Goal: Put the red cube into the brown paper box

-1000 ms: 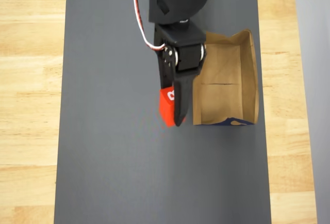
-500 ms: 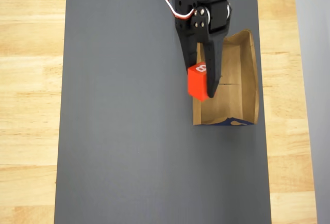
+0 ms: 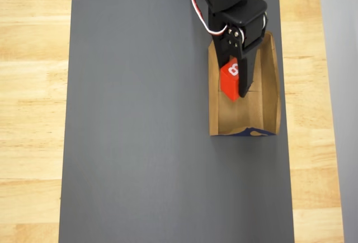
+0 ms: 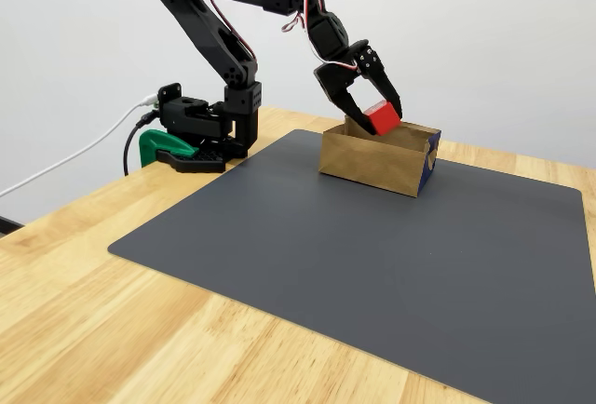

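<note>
The red cube (image 3: pixel 230 79) with a white letter on its top face hangs between the fingers of my black gripper (image 3: pixel 235 87), which is shut on it. In the overhead view the cube is over the inside of the brown paper box (image 3: pixel 263 108), toward its left wall. From the fixed view the red cube (image 4: pixel 382 118) sits just above the rim of the brown paper box (image 4: pixel 372 164), held by the gripper (image 4: pixel 379 122). The box stands on the right part of the dark grey mat (image 3: pixel 140 142), with a dark blue edge at its near short end.
The mat (image 4: pixel 372 246) lies on a wooden table (image 3: pixel 33 86). The arm's base (image 4: pixel 200 129) is clamped at the table's far edge with a white cable running off to the left. A plain wall stands behind.
The gripper carried the cube rightward and toward the arm's base, from over the mat left of the box, across the box's left wall, to above its inside.
</note>
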